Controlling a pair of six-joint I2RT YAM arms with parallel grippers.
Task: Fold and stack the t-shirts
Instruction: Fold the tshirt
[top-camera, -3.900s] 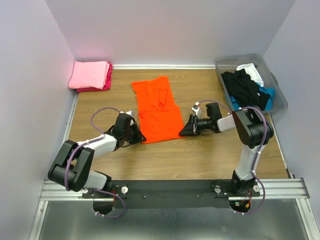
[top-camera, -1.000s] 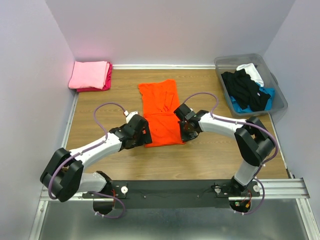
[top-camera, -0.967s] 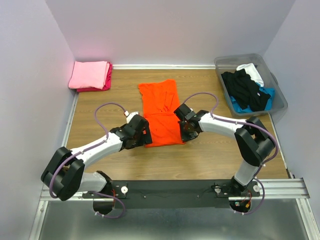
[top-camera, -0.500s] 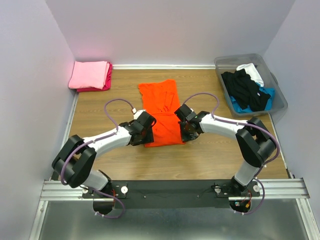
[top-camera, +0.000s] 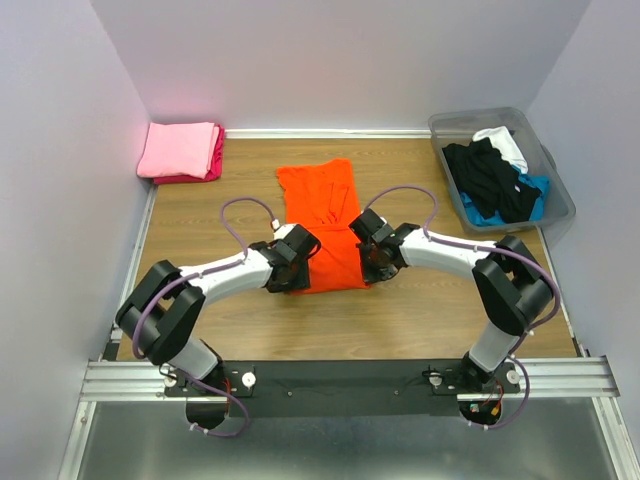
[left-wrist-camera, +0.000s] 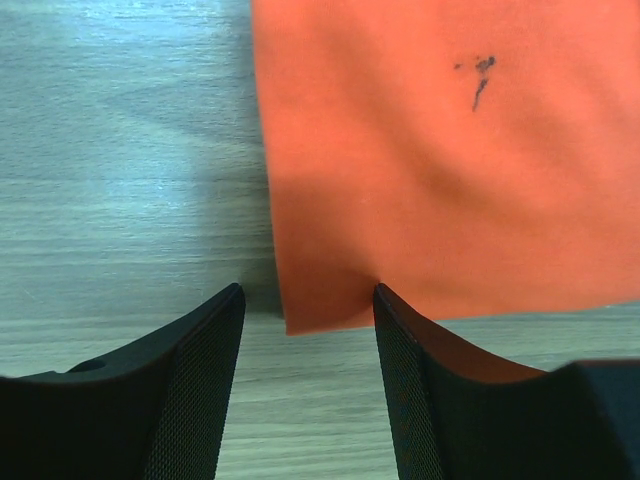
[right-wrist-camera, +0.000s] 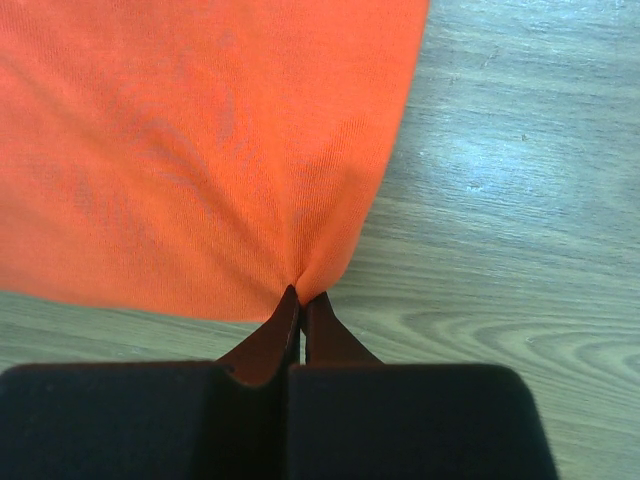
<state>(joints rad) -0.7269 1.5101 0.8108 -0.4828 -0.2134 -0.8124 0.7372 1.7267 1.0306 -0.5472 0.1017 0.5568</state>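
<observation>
A bright orange t-shirt lies lengthwise on the middle of the wooden table, folded into a long narrow strip. My left gripper is at its near left corner. In the left wrist view the jaws stand apart, with that corner of the orange t-shirt lying flat between the fingertips. My right gripper is at the near right corner. It is shut on a pinch of the orange t-shirt's hem, which puckers at the tips.
A folded pink t-shirt lies on a magenta one in the far left corner. At the far right a translucent grey bin holds black, white and blue shirts. Walls close in on three sides.
My left arm has stayed by the shirt's near left corner, and its jaws have narrowed. The right gripper has shut on the shirt's hem.
</observation>
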